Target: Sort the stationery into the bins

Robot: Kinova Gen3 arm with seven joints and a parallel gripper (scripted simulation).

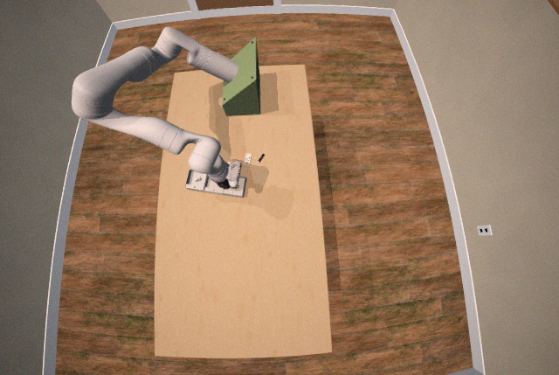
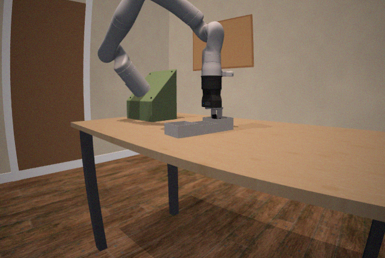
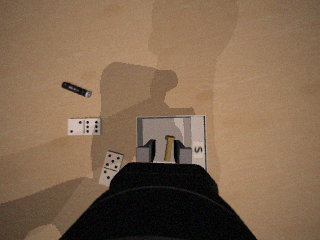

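My gripper (image 3: 164, 147) (image 2: 216, 116) is open, with its fingertips at the mouth of the bin marked S (image 3: 198, 131) (image 2: 228, 124) (image 1: 244, 184). A brass-coloured bolt (image 3: 169, 148) shows between the spread fingers in the wrist view, with a gap on each side; it is free of them. Whether it rests on the bin floor I cannot tell. The S bin is at the right end of a joined row of grey bins in the top view. The left bin (image 1: 188, 179) holds small grey things (image 1: 198, 182). Its letter cannot be read, and the arm partly hides the row.
A white domino (image 3: 84, 126) (image 1: 247, 158) and a small black cylinder with a silvery end (image 3: 76, 89) (image 1: 261, 157) lie beside the bins. A second domino (image 3: 111, 167) lies closer to the S bin. The green sloped arm mount (image 1: 245, 79) (image 2: 161, 100) stands at the table's far end.
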